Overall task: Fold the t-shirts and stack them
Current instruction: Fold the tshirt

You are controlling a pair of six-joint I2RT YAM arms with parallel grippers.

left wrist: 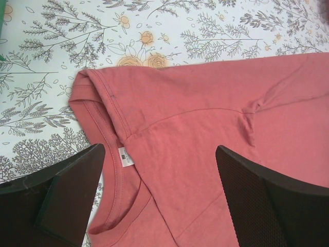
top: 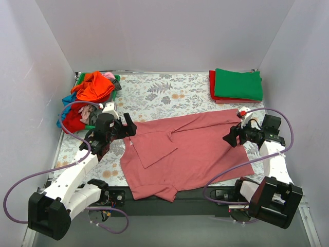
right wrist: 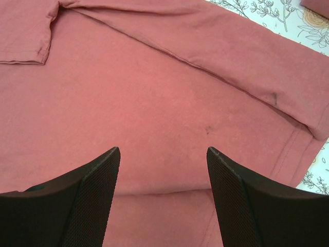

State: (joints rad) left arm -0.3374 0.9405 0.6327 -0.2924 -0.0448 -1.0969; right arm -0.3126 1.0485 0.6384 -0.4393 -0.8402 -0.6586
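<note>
Left end effector (left wrist: 159, 193): jaws wide apart, nothing held. It sits over the collar end of the dusty-rose t-shirt (top: 190, 149). The left finger (left wrist: 67, 195) is above the collar rim and the other is above the shirt body. The white neck tag (left wrist: 126, 157) lies between the 2 fingers. There is no contact with the fabric.

Right end effector (right wrist: 162, 190): jaws likewise spread, nothing held. It is positioned over the shirt's lower body, near the hem at the right side. There is no contact.

The dusty-rose t-shirt lies sideways across the near-centre of the counter (top: 154, 92), which has a floral print. The collar points to the left and the hem to the right. 1 flap is folded over the body near the collar, and the near edge is bunched at the counter's front rim.

Far right corner: a folded green t-shirt (top: 238, 84) rests on a folded red t-shirt (top: 212, 85), a small gap away from the rose one.

Far left corner: a loose heap of t-shirts (top: 87, 100), orange on top, with red, blue and pink showing, in a green bin.
</note>
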